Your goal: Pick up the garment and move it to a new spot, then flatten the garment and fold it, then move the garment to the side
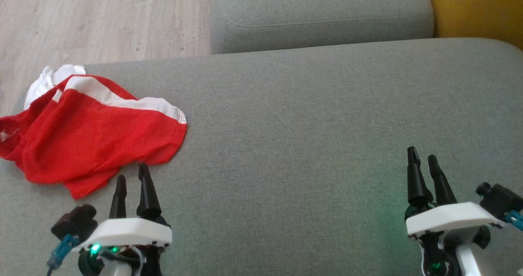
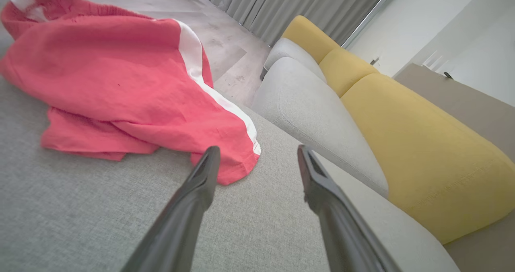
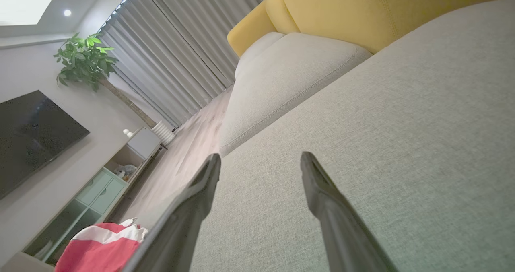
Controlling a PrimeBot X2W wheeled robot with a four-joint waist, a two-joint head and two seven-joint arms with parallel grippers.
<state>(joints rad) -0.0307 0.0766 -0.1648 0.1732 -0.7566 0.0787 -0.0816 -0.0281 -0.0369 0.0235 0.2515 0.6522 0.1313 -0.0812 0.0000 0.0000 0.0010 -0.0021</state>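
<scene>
Red garment (image 1: 94, 133) crumpled on sofa (image 1: 306, 125), far edge cut off, left jaws apart near its hem, right jaws apart, both empty

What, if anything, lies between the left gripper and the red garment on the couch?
Nothing visible stands in the way. The left gripper is open and its fingertips are right at the near edge of the garment. Around them is only bare grey couch cushion. Whether a fingertip already touches the cloth cannot be told.
</scene>
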